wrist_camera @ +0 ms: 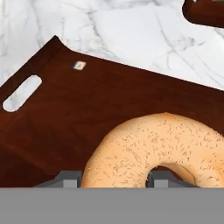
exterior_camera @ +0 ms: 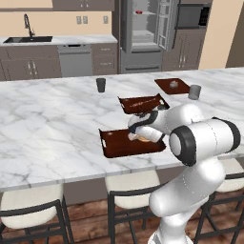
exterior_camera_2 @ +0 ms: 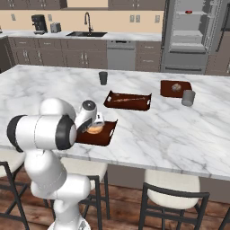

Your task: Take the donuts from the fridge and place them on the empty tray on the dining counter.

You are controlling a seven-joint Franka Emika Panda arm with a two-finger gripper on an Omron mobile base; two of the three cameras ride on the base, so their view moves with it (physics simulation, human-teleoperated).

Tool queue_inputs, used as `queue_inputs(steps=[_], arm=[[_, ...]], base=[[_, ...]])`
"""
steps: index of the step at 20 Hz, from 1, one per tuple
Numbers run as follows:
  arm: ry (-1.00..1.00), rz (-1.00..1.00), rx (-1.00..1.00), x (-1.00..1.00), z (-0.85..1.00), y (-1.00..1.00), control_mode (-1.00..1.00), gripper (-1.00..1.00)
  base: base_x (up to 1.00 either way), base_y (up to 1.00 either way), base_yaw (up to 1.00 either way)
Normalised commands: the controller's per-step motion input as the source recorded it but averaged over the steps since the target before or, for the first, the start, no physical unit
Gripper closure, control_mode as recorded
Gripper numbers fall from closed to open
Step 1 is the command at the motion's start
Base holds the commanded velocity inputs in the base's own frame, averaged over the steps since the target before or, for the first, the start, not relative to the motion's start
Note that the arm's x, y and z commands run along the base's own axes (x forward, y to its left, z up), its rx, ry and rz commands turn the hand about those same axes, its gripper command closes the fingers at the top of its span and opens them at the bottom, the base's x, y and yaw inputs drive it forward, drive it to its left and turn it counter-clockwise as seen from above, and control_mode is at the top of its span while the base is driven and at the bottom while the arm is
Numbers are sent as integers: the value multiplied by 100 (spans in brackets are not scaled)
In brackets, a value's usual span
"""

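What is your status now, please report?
Gripper shut on orange-tan donut, low over the tray. Pink-iced donut on shelf of fridge, door open. Nothing in the way.

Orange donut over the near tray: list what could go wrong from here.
1. The pincer grips the orange donut across one side of its ring; if opened while tilted, it may roll.
2. Its height above the tray is unclear, so a drop could bounce it toward the rim.
3. The fridge stands open with a red item left inside.
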Motion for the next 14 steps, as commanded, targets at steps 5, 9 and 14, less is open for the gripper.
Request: queue_inputs(steps=[5, 9, 14], arm=[[0, 0, 0, 45, -36, 0, -100, 100], [0, 0, 0, 40, -34, 0, -100, 100], [0, 0, 0, 30, -11, 0, -100, -100]], base=[[0, 0, 0], [0, 0, 0], [0, 0, 0]])
